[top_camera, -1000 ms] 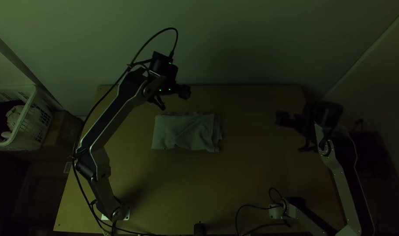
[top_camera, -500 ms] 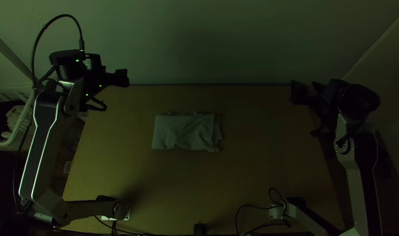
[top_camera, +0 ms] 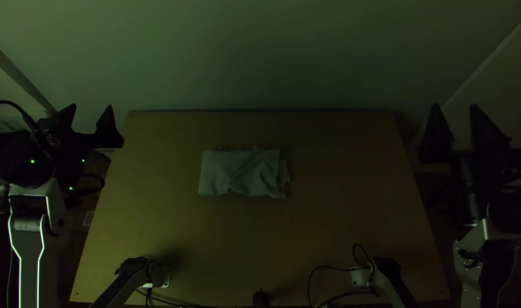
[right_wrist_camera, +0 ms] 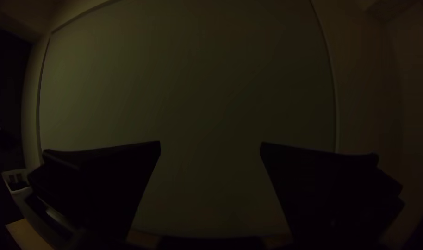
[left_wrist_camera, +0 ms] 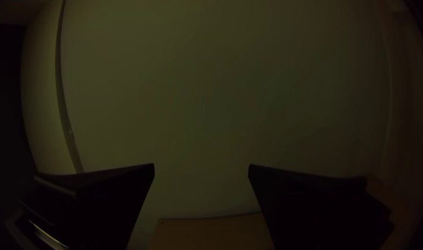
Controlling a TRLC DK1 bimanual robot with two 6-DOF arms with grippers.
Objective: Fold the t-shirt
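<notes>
Left claw (top_camera: 92, 106) beside wooden table (top_camera: 329, 222), wall (top_camera: 260, 57) beyond.

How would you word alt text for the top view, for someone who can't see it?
A folded shirt lies as a slightly rumpled rectangle on a wooden table in dim light. Off at either side, the left pincer and the right pincer are open and empty, away from the shirt.

Folded grey-green t-shirt (top_camera: 241, 173), flat, on table (top_camera: 306, 245)
</notes>
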